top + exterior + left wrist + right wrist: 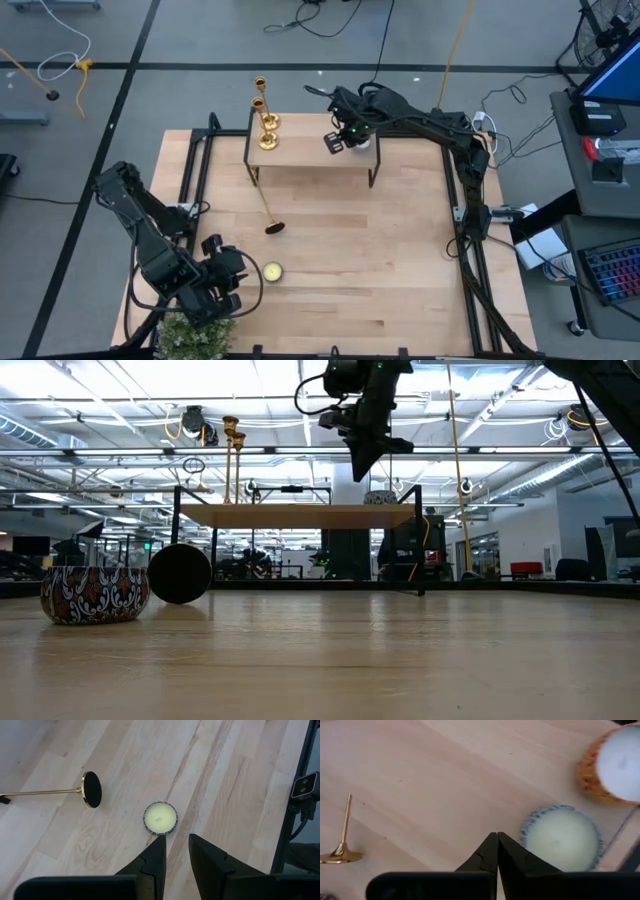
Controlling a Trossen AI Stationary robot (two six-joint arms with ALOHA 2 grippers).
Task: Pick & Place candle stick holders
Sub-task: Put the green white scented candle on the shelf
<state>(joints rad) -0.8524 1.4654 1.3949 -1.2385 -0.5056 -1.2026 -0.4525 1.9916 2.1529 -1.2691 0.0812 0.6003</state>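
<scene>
Currently I am hovering my empty, closed right end effector (337,141) above the raised shelf (310,158), judging the fallen slim shiny gold metal candlestick (268,213) on the table (380,270) rigid, slippery, best gripped mid-stem.

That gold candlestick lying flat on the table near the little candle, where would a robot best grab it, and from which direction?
Probably by the thin stem, coming straight down from above. The fallen candle stick holder lies on its side on the table, so its stem is slim enough to fit between two fingers, while the round flared base is wide and awkward. The left gripper, open, is nearest; the right gripper hovers, shut, over the small shelf.
</scene>
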